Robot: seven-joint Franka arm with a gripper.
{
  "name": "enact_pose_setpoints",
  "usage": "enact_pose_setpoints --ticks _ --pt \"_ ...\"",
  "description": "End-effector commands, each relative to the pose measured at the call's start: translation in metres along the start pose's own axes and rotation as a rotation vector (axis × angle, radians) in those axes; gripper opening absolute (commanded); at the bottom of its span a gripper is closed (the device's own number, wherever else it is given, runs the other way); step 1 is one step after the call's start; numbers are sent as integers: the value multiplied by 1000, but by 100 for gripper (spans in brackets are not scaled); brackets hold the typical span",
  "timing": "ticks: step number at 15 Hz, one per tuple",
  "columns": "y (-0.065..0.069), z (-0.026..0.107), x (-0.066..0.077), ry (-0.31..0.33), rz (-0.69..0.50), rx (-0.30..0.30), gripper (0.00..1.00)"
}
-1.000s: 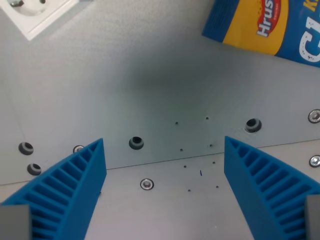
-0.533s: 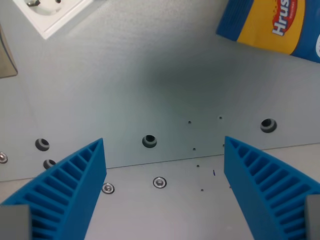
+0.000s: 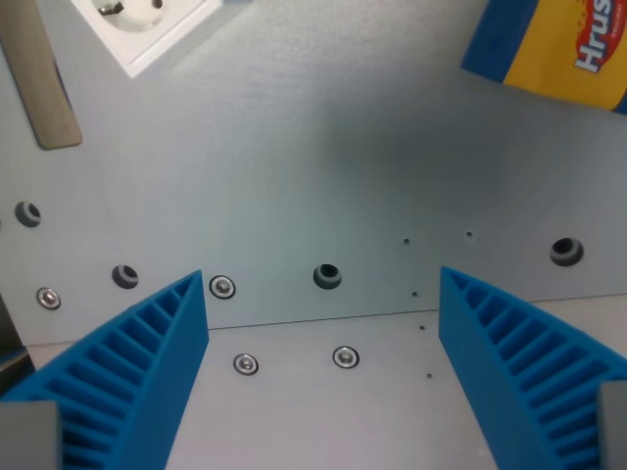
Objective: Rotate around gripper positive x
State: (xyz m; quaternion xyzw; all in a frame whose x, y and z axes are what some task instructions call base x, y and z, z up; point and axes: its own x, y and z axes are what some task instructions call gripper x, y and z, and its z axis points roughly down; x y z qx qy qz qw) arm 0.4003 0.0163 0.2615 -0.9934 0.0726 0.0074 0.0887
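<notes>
My gripper is open and empty. Its two blue ribbed fingers stand wide apart at the bottom corners of the wrist view. Below them lies a grey metal table with holes and screws. Nothing sits between the fingers.
A white power socket lies at the top left. A beige flat strip lies beside it at the wrist view's left. A blue and yellow snack packet lies at the top right. A seam crosses the table below the row of holes.
The whole scene has shifted to the wrist view's right, so the camera has moved. The beige strip has come into view and the packet has slid partly out. The fingers stay open.
</notes>
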Motion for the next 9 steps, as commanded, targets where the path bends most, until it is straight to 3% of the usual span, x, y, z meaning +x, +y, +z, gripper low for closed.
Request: enact_pose_setpoints --ticks 1,9 --pt "5 -1 -1 9 -22 233 100" --pt "5 -1 -1 8 -22 340 100"
